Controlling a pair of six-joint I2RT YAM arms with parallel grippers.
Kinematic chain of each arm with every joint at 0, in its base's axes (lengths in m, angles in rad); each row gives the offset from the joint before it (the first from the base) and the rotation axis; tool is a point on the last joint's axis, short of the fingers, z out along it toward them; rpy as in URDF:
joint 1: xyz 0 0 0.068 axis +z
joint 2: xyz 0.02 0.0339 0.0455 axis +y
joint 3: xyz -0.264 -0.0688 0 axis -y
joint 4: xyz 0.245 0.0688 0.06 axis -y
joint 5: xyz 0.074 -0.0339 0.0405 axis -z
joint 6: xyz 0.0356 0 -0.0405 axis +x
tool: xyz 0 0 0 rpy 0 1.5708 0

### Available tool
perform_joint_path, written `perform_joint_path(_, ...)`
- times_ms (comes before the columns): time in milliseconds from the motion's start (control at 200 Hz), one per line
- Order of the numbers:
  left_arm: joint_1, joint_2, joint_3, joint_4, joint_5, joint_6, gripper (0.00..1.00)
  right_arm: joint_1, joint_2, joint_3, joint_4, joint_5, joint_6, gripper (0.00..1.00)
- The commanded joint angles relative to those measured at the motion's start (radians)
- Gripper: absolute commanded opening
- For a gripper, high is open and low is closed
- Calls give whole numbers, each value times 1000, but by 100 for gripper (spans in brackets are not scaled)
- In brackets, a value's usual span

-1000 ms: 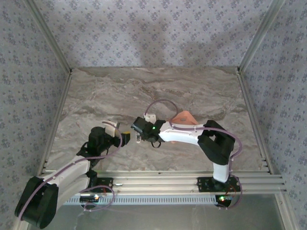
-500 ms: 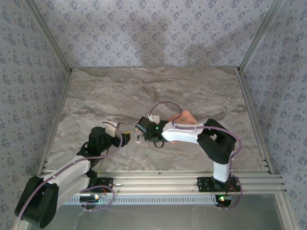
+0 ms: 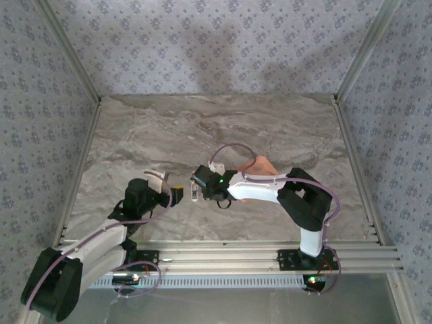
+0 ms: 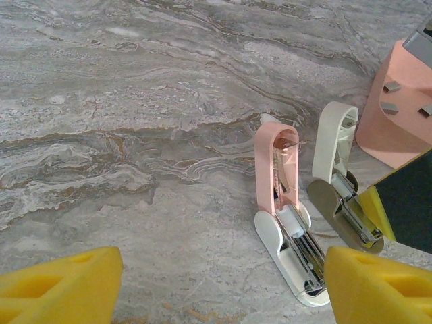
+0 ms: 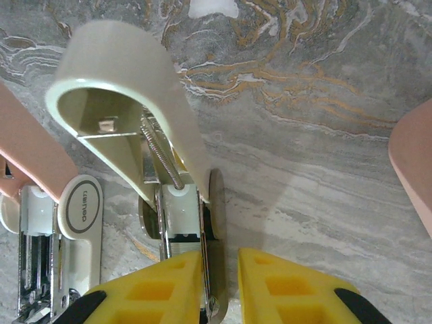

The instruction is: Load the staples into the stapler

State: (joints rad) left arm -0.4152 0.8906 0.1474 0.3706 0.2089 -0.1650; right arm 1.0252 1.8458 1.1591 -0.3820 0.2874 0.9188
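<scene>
Two staplers lie open side by side: a cream stapler and a pink stapler. A ribbed grey strip of staples sits in the cream stapler's channel, just ahead of my right gripper. That gripper hovers over the channel, its yellow fingers shut to a narrow gap with the stapler's base seen between them. More staples lie on the salmon-pink tray. My left gripper stands wide open, well above the tabletop.
The marble tabletop stretches away behind the staplers. Patterned walls and aluminium rails fence it in. The tray's edge lies to the right of my right gripper.
My right gripper has shifted slightly nearer and rightward over the cream stapler, and its cable loop has moved with it. The left arm has stayed still.
</scene>
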Motion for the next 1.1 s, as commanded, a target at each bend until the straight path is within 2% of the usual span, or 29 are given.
perform_joint_path(0,-5,-27,19,7,-17,18,78,1,-40,-14,7,19,-19,22)
perform_joint_path(275,-4,-101,-1,-20,-85,19,79,3,-105,-38,30,36,-82,24)
perform_joint_path(630,-4,-120,-4,-31,-67,24,80,-2,-189,-46,-8,37,-171,25)
perform_joint_path(1094,-4,-118,-1,-35,-44,29,82,-70,-281,-60,-52,-13,-203,28)
